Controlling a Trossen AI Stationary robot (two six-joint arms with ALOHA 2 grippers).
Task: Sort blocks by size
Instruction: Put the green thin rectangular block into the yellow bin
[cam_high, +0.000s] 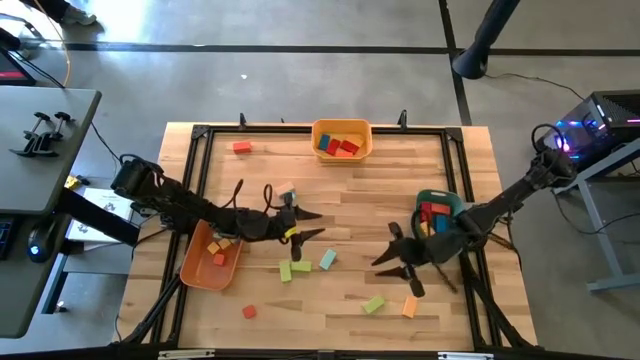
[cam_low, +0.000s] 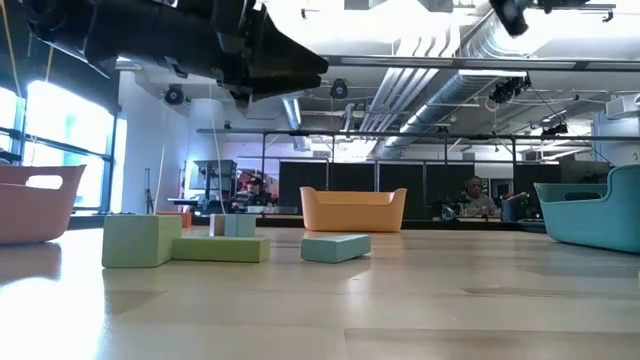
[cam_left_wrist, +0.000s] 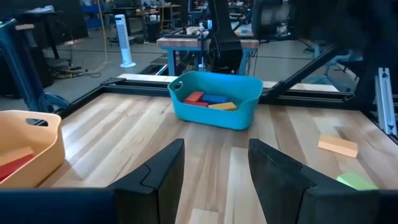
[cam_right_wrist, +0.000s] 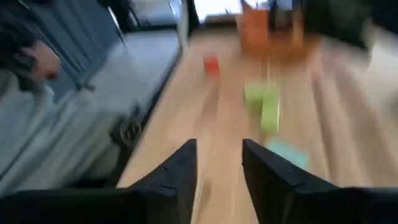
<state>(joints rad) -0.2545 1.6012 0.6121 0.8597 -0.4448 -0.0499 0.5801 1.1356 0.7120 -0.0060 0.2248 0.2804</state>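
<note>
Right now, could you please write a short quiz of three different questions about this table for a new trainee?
1. True or false: the teal tray has no blocks in it.
2. Which tray stands at the far edge of the table: A) yellow tray, B) orange tray, C) teal tray?
3. Fill in: between the fingers of the left gripper there is ____.

Key
1. False; red, blue and orange blocks lie inside.
2. A.
3. Nothing; it is open and empty.

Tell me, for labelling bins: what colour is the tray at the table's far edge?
Yellow; the yellow plastic tray shows best in the high view.
</note>
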